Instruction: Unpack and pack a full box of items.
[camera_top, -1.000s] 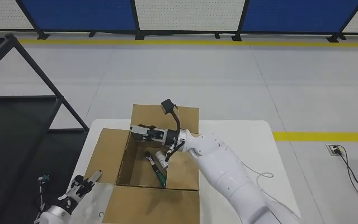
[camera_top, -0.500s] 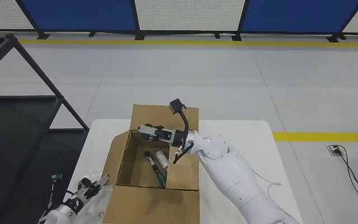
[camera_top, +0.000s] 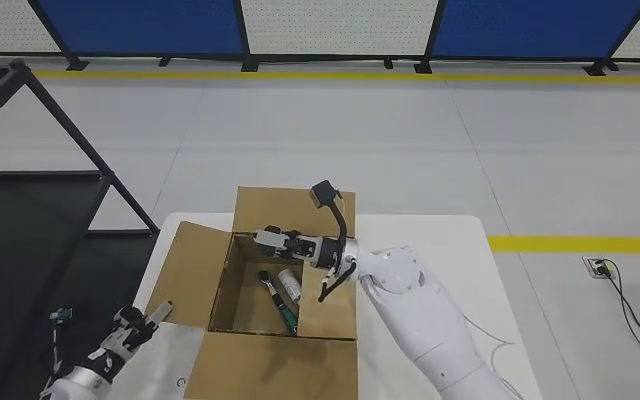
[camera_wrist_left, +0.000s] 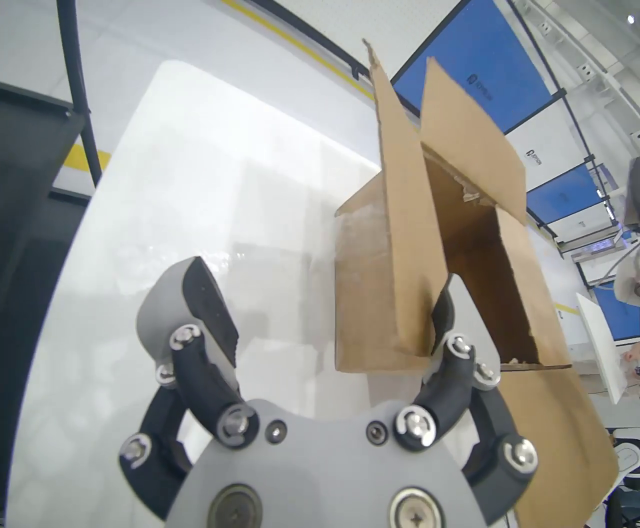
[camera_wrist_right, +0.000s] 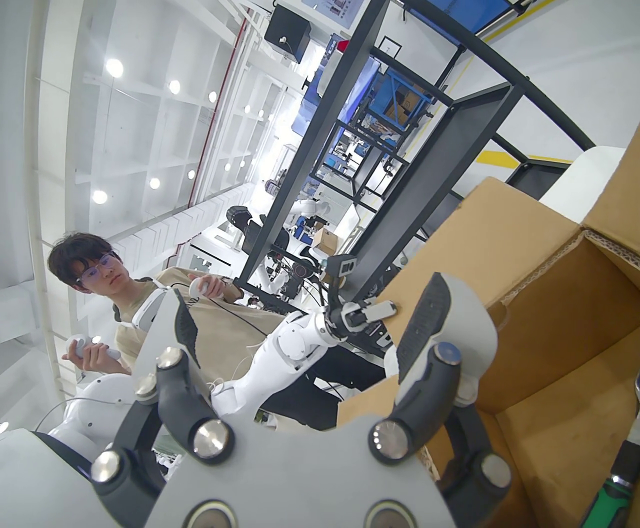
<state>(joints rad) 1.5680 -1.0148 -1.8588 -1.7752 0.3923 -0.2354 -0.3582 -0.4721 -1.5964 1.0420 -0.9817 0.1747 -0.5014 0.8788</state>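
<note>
Overhead, the open brown cardboard box (camera_top: 188, 272) sits beneath the right gripper (camera_top: 266, 238) and just beside the left gripper (camera_top: 158, 312); from the left wrist, its 2 fingers (camera_wrist_left: 207, 300) stand parted before a flap; from the right wrist, that gripper gapes wide beside the box wall.

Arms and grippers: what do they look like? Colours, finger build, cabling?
Both arms are glossy white shells, right arm, left arm. The left gripper and right gripper match: grey base plate, black linkages with silver screws, grey-backed fingers with black pads. A black cable loops at the right wrist, beside a stalk-mounted camera.
</note>
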